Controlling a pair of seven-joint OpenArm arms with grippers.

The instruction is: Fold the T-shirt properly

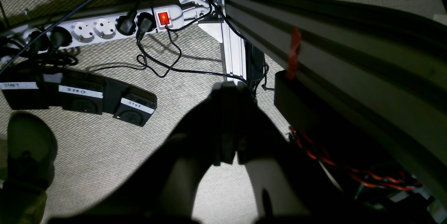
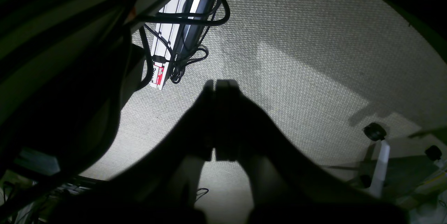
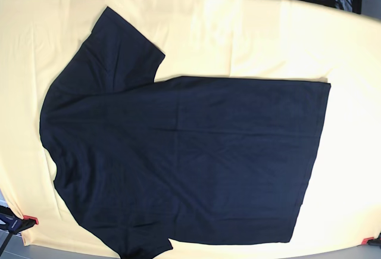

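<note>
The black T-shirt lies spread flat on the yellow table cloth in the base view, collar end to the left, hem to the right, one sleeve at upper left and one at lower left. Neither arm shows in the base view. In the left wrist view my left gripper is shut and empty, hanging over the carpet beside the table frame. In the right wrist view my right gripper is shut and empty, also over the carpet. The shirt is out of both wrist views.
A white power strip, cables, labelled black foot pedals and a shoe lie on the floor. An aluminium leg and a chair base stand near the right gripper. Red clamps hold the cloth's front corners.
</note>
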